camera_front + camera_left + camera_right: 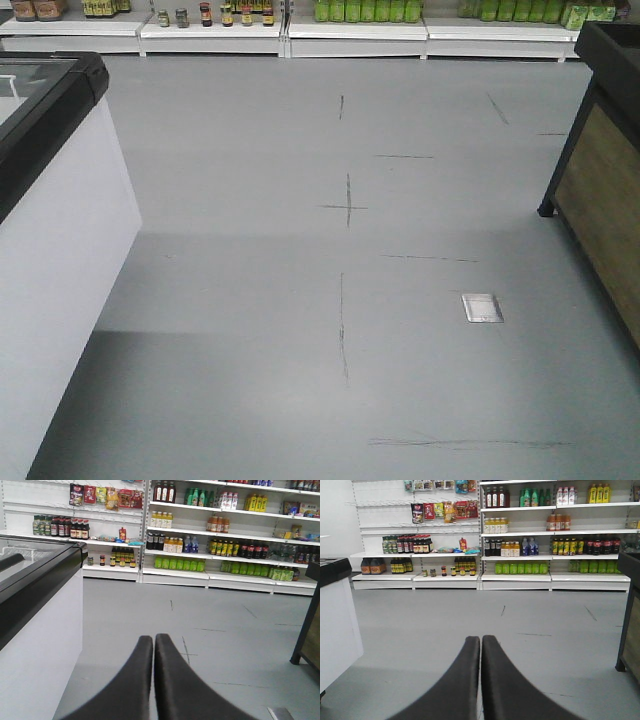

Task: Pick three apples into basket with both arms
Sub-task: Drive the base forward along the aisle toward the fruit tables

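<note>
Tapering black claws (153,639) (480,640), tips touching.

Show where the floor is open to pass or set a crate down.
Open: the grey floor between the chest freezer and the wooden stand, back to the shelves. A metal floor plate sits near the stand. Crowded: the shelves, packed with bottles.
</note>
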